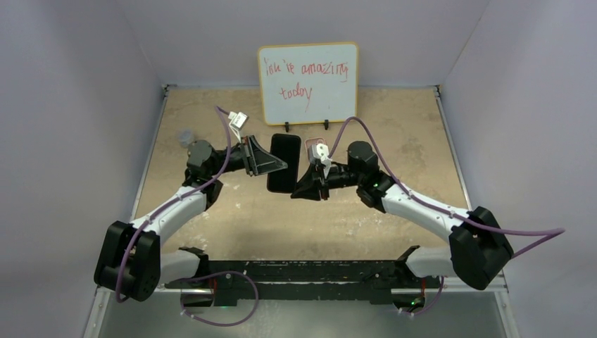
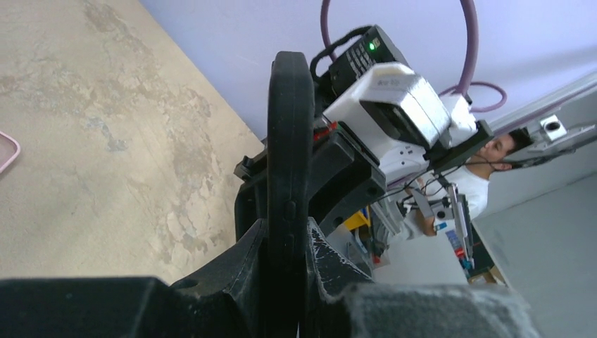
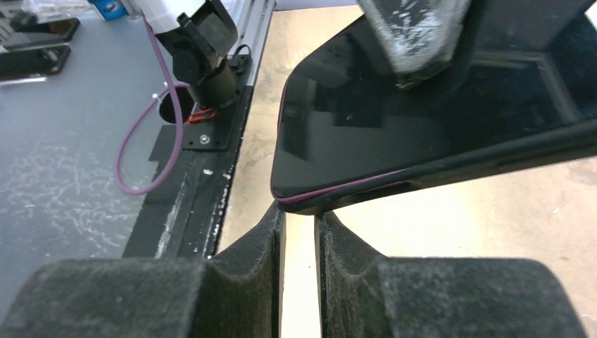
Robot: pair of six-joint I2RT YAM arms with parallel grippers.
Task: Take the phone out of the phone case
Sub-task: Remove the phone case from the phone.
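A black phone (image 1: 284, 162) in a black phone case (image 3: 493, 158) is held above the table between both arms. My left gripper (image 1: 280, 166) is shut on its left long side; in the left wrist view the case (image 2: 289, 127) runs edge-on up out of that gripper (image 2: 287, 229). One left finger (image 3: 422, 35) lies across the dark screen (image 3: 394, 120). A thin magenta line shows between the screen and the case. My right gripper (image 3: 300, 213) stands at the phone's near right corner (image 1: 299, 189), its tips closing just below the corner of the case with a narrow gap between them.
A whiteboard (image 1: 308, 83) with red writing stands at the back of the table. A pink rounded thing (image 2: 7, 151) lies on the tabletop. A small grey object (image 1: 185, 136) sits near the left wall. Purple cables loop over both arms.
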